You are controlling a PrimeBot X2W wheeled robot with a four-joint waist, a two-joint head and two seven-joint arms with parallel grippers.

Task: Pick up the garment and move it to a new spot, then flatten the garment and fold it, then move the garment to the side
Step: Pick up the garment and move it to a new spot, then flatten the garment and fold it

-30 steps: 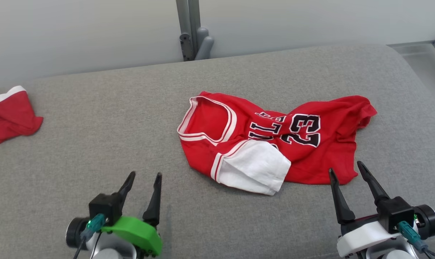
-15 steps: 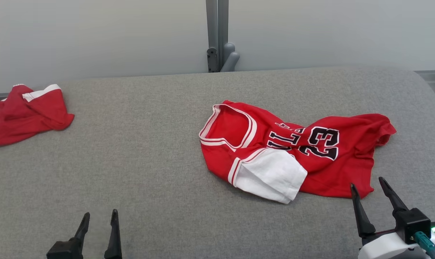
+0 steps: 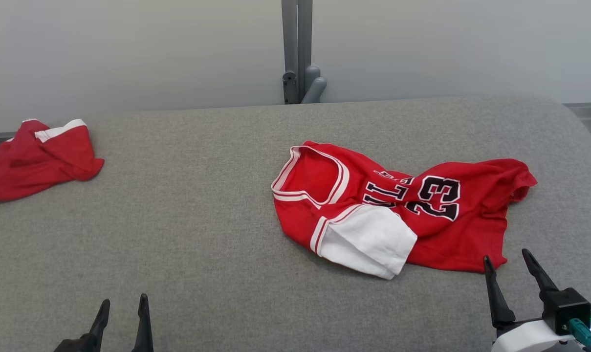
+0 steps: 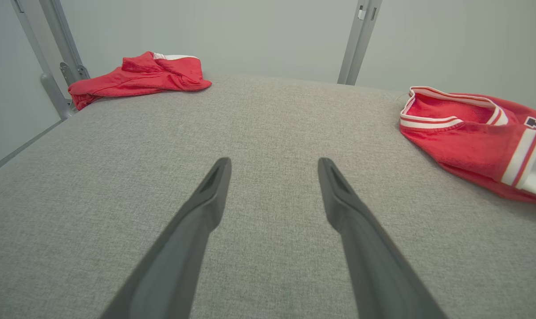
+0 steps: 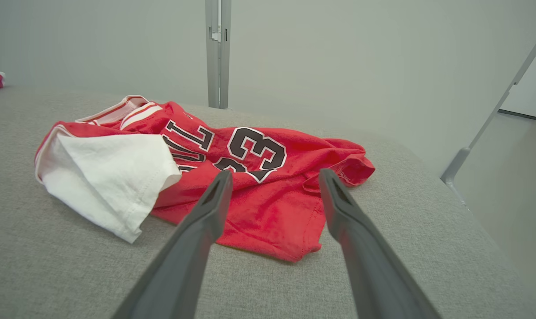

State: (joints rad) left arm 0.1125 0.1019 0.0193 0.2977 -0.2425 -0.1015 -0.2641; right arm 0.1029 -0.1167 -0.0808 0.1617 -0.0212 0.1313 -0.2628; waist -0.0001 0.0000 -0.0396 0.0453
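Crumpled red jersey [image 3: 437, 230] marked 23 is laid on the grey cushion [image 3: 202, 220], right of centre. Left gripper [image 3: 123, 299] and right gripper [image 3: 505, 254] are spread, nothing grasped, the right just beside the hem.

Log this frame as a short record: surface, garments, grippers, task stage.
surface: grey fabric pad
jersey: red, number 23, crumpled, right of centre, white sleeve on its near side
second garment: red, bunched at the far left edge
left gripper: open, over bare pad, holding nothing
right gripper: open, by the jersey's near right corner, holding nothing
task stage: jersey not yet picked up
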